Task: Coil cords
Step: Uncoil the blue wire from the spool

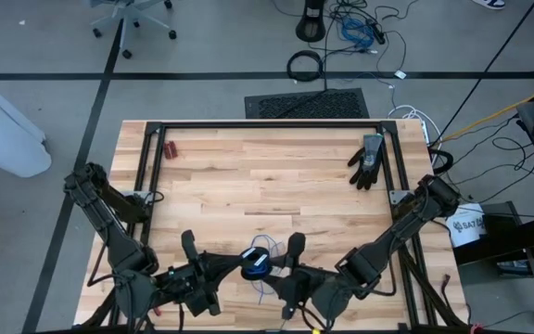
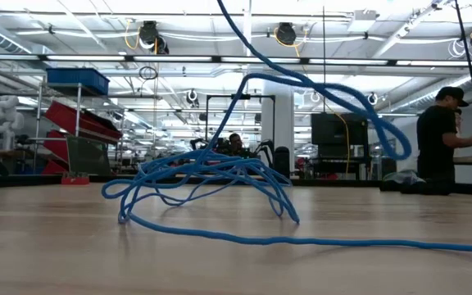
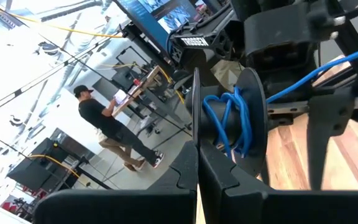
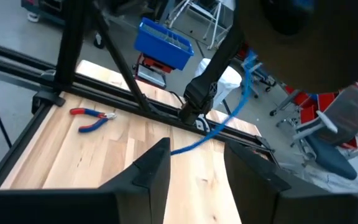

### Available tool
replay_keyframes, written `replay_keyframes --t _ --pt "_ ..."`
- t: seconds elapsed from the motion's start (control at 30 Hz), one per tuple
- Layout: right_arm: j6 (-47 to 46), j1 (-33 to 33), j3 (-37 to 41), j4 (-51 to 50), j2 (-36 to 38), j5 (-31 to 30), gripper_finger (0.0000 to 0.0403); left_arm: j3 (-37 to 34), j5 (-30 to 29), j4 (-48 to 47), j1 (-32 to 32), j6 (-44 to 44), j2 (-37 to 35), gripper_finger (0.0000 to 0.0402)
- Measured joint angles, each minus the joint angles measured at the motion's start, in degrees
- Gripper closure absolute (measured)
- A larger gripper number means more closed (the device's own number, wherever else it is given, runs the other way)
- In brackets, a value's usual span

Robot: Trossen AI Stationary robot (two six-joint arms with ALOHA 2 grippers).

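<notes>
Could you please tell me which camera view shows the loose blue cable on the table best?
The low view: the blue cable lies there as a loose tangle across the wooden table, unobstructed. The high view shows only a small patch between the grippers; the left wrist view shows turns wound on a dark spool; the right wrist view shows one strand.

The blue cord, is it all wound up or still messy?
Partly wound: some cord wraps the spool; a loose tangle lies on the table.

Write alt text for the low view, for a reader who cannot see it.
A loose tangle of thin blue cable lies on the wooden table, with one strand rising out of the top of the picture and another trailing off along the table to the right. Behind is a workshop, with a person standing at far right.
</notes>
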State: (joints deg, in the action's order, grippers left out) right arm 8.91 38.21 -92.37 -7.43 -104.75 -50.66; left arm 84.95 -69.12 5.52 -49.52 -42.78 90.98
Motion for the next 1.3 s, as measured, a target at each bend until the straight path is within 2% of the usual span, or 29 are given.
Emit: replay_keyframes --t 0.3,0.6,0.67,0.87,1.07,1.17,1.3 --pt "-3.53 -1.47 -0.01 0.71 -0.39 -0.25 0.0289 0.0 0.0 0.02 0.01 0.03 0.0 0.0401" --pt "-1.77 -1.18 -0.01 2.53 -0.37 0.16 0.0396 0.0 0.0 0.01 0.0 0.07 0.0 0.0401" --pt "-1.64 -0.97 -0.01 2.5 -0.37 0.29 0.0395 0.0 0.0 0.01 0.0 0.07 0.0 0.0401" --pt "-0.55 1.65 -0.01 2.88 -0.15 5.74 0.0401 0.0 -0.05 -2.7 0.0 -0.48 -0.09 0.0401" --pt "-0.81 5.44 -0.01 2.8 0.85 5.76 0.0402 0.0 -0.27 -7.71 0.0 -1.19 -0.09 0.0401" --pt "-1.03 7.72 -0.01 2.73 1.95 4.26 0.0402 0.0 -0.49 -9.05 -0.11 -1.2 -0.09 0.0401" --pt "0.73 10.77 -0.01 -0.46 2.94 -5.42 0.0403 0.0 -0.63 -10.93 -1.18 -2.73 -0.09 0.0401"
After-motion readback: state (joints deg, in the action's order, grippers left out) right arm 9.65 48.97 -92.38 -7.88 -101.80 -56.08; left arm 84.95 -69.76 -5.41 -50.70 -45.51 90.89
